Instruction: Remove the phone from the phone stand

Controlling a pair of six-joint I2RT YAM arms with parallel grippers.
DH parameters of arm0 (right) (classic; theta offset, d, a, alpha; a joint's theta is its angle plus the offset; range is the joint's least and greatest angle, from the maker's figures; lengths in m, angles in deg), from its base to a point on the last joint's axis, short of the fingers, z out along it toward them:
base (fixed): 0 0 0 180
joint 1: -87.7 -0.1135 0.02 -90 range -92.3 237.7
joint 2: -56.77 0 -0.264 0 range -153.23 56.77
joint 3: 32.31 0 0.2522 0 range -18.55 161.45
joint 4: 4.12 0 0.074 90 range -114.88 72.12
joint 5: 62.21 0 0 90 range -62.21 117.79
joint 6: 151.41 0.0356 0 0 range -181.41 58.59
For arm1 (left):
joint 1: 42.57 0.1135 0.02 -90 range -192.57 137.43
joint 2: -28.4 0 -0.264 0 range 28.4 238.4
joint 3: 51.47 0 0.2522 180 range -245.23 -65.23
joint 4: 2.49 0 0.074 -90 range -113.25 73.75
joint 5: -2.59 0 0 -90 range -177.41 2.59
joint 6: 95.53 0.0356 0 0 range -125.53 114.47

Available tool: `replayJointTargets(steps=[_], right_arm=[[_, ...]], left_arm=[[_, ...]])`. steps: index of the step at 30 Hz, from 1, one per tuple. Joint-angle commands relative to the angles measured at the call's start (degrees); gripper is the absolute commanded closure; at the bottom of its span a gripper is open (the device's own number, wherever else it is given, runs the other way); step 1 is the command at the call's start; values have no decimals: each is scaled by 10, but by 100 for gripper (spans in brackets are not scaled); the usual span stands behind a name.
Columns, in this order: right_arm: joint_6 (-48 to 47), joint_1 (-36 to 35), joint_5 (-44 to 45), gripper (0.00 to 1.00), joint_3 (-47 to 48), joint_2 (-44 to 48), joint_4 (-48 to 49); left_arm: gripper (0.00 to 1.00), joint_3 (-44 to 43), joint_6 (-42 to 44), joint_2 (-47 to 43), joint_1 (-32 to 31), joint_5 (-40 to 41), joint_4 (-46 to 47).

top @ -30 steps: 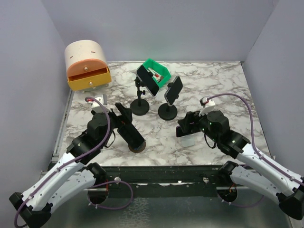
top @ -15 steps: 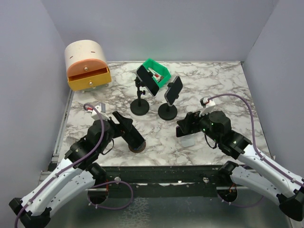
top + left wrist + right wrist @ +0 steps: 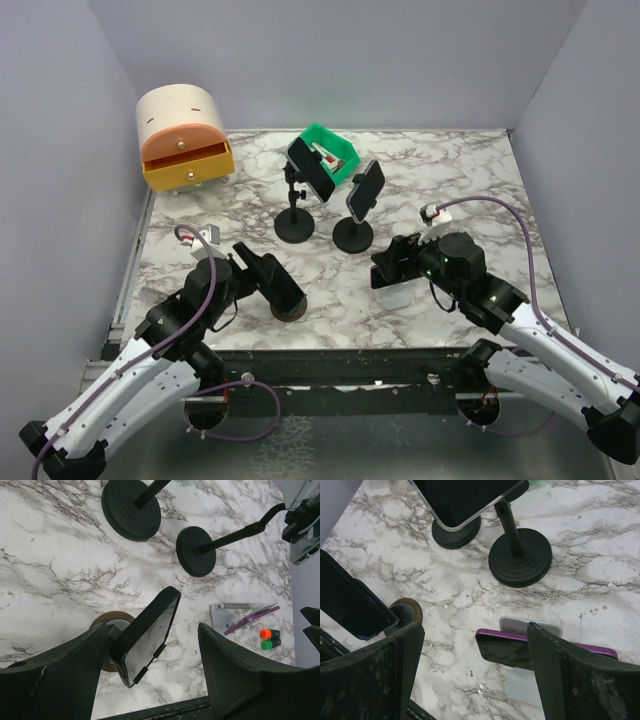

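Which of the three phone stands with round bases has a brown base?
The front stand, closest to the left pincer: its round base is brown, while the two rear stands have black bases.

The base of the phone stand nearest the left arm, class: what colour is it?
The base is brown, seen best in the left wrist view.

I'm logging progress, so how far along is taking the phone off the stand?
Done: the left hand is placed around the phone on the brown-based stand. In hand: its fingers are open, one on each side, with gaps to the phone, so there is no grip yet. Left: close, then lift the phone off, since it sits on the stand.
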Motion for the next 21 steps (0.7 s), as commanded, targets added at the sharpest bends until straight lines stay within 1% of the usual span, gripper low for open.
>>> replayJointTargets(steps=[1, 7, 13, 21], right_arm=[[-6, 1, -16, 12, 13, -4, 13], [-4, 1, -21, 12, 13, -5, 19], [1, 1, -29, 12, 8, -2, 21], [4, 1, -35, 12, 7, 2, 20]], left_arm=[[28, 14, -16, -26, -2, -5, -29], [34, 24, -26, -57, -2, -11, -43], [44, 35, -29, -83, -2, -17, -38], [55, 60, -43, -93, -2, -26, -20]])
